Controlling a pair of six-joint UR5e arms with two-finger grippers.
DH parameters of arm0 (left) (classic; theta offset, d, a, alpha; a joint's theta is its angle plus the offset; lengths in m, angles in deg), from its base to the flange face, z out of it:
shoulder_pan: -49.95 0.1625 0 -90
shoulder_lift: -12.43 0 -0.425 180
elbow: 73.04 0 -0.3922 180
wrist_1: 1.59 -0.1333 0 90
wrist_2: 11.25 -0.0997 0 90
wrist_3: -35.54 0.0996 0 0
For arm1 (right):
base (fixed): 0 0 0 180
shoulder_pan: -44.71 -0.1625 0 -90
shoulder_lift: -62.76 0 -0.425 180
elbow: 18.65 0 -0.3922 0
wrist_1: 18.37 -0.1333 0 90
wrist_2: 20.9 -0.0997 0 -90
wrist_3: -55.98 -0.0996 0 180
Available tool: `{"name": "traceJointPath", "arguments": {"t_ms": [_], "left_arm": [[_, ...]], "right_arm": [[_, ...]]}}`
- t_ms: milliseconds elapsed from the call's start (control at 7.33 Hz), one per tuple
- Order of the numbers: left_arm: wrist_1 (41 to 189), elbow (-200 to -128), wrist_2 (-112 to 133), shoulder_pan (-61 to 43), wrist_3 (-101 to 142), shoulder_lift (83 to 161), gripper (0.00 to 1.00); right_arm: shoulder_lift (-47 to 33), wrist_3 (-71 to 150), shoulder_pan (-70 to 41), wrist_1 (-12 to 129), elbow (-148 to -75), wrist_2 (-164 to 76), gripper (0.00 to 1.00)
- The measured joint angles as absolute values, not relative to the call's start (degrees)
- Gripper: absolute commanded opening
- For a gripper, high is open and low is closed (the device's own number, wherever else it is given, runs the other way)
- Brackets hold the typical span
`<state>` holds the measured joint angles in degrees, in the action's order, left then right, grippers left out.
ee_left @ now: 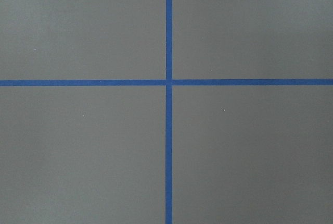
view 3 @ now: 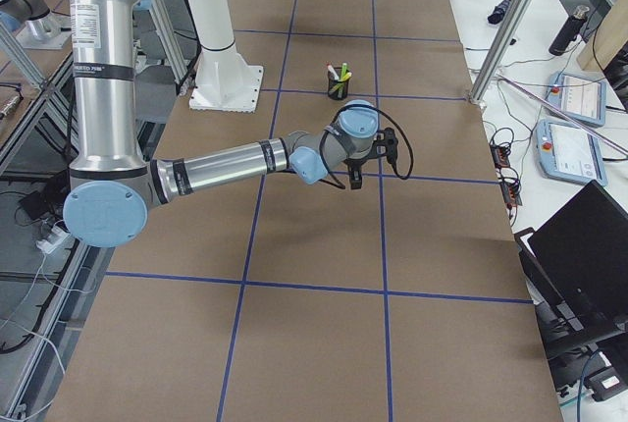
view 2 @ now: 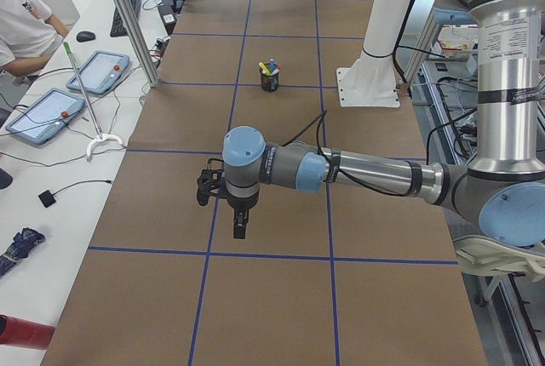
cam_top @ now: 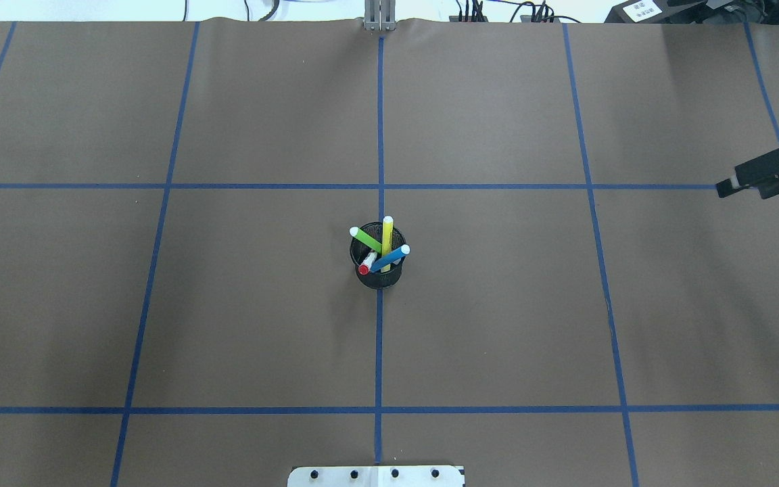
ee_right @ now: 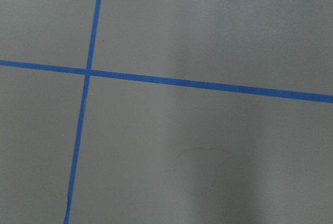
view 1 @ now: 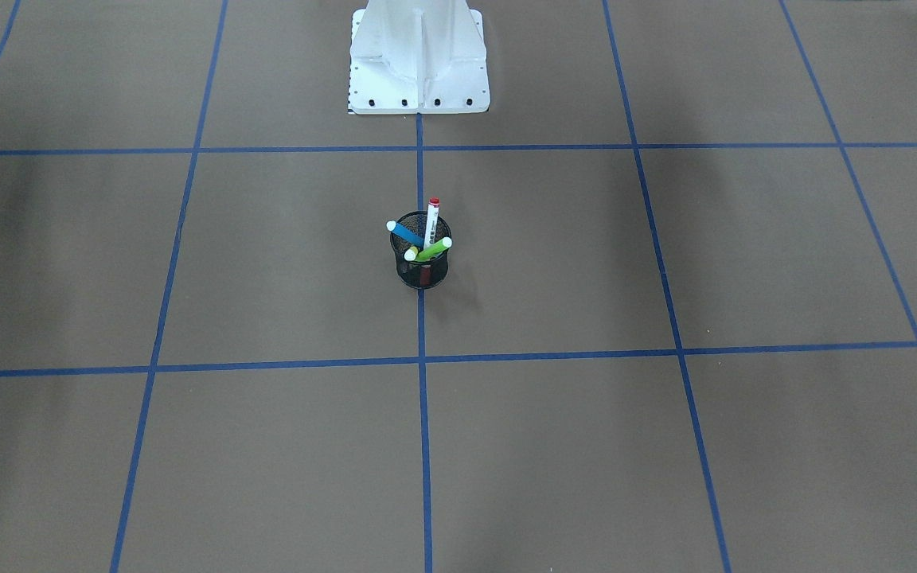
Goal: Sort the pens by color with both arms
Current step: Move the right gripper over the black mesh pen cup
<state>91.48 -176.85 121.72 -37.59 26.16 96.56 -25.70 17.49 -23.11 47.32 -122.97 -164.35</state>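
Left fingers are hovering over bare table, well apart from the cup, and from that side angle I can't tell how open they are. Right fingers are hanging out near the edge. Their gap isn't readable either, and neither is visibly carrying anything. Blue pen, green pen, yellow pen and red-capped pen are all leaning in the mesh cup mid-table. I'm thinking one arm at a time, pulling along each pen's lean so the cup isn't tipping.

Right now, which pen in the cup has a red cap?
The white pen; it alone has a white barrel and red cap. The blue pen, green pen and yellow pen have coloured barrels with pale tips.
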Motion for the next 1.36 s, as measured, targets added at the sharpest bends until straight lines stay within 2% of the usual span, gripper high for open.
{"name": "traceJointPath", "arguments": {"t_ms": [545, 1364], "left_arm": [[91.50, -175.66, 121.79, -37.53, 26.32, 96.76, 1.00], [91.49, -174.50, 121.83, -37.50, 26.40, 97.24, 1.00]], "right_arm": [[-11.60, -8.65, -7.55, 46.85, -123.26, -155.52, 0.99], [-0.46, -29.79, 12.52, 46.75, -122.13, -135.07, 0.99]]}}
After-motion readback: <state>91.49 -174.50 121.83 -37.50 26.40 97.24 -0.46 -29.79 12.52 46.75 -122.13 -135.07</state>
